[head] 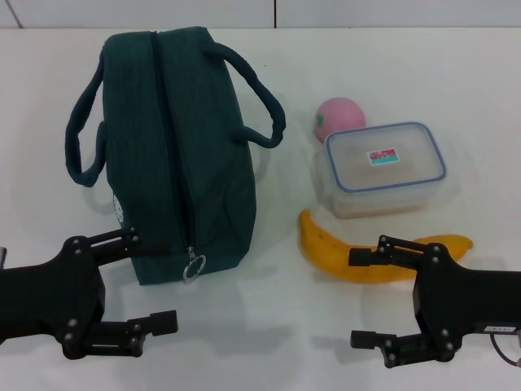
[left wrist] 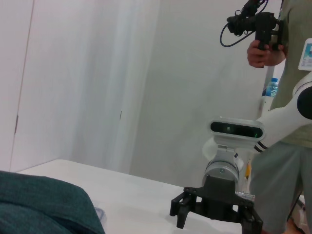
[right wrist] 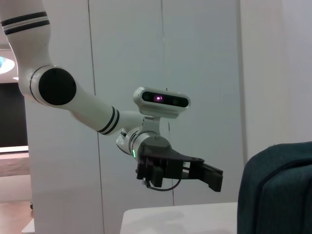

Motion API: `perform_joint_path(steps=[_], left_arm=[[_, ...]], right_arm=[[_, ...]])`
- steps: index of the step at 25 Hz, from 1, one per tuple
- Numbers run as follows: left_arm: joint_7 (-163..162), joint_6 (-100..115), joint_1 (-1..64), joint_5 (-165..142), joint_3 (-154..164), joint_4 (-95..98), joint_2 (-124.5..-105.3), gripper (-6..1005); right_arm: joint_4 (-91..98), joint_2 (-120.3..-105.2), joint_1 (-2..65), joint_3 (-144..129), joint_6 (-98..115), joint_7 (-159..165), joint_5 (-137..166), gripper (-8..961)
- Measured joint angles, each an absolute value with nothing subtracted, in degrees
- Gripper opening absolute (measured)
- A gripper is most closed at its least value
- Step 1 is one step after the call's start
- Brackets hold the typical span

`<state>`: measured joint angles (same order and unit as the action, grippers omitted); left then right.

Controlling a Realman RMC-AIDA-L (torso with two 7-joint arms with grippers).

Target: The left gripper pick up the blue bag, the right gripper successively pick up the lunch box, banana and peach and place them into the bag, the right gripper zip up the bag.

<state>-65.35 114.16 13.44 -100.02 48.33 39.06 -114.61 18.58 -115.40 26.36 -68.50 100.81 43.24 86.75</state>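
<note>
Blue bag (head: 175, 155): one, lying zipped on the white counter (head: 269, 326) toward its left edge, two handles, ring pull at the near end. One peach (head: 339, 116), one lunch box (head: 384, 167), one banana (head: 366, 259), clustered right of it, seen in head view, the lunch box's edge also in left wrist view. Left gripper (head: 151, 277) and right gripper (head: 366, 297) open, empty, near the front edge. Left wrist view alone: person (left wrist: 287, 73) holding a camera.
</note>
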Motion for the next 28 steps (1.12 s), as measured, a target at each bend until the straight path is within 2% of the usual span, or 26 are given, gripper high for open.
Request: perform_joint_path(steps=[9, 18, 23, 28], left_arm=[[-65.23, 114.1, 13.48, -99.96, 48.33, 38.45, -114.68, 874], [-65.63, 114.17, 14.62, -99.81, 48.34, 37.63, -115.89, 873], [-65.96, 115.15, 14.04, -97.81, 48.27, 37.52, -116.31, 872], [-66.12, 116.45, 11.33, -84.88, 48.22, 37.66, -115.85, 871]], right_arm=[[18.54, -115.4, 26.37, -68.47, 101.34, 43.24, 86.73, 865], [19.15, -115.41, 26.49, -68.35, 102.46, 43.23, 84.67, 861], [19.32, -114.57, 26.14, -68.29, 103.95, 44.34, 83.84, 859], [19.23, -113.95, 25.75, -66.82, 105.73, 45.65, 83.74, 857]])
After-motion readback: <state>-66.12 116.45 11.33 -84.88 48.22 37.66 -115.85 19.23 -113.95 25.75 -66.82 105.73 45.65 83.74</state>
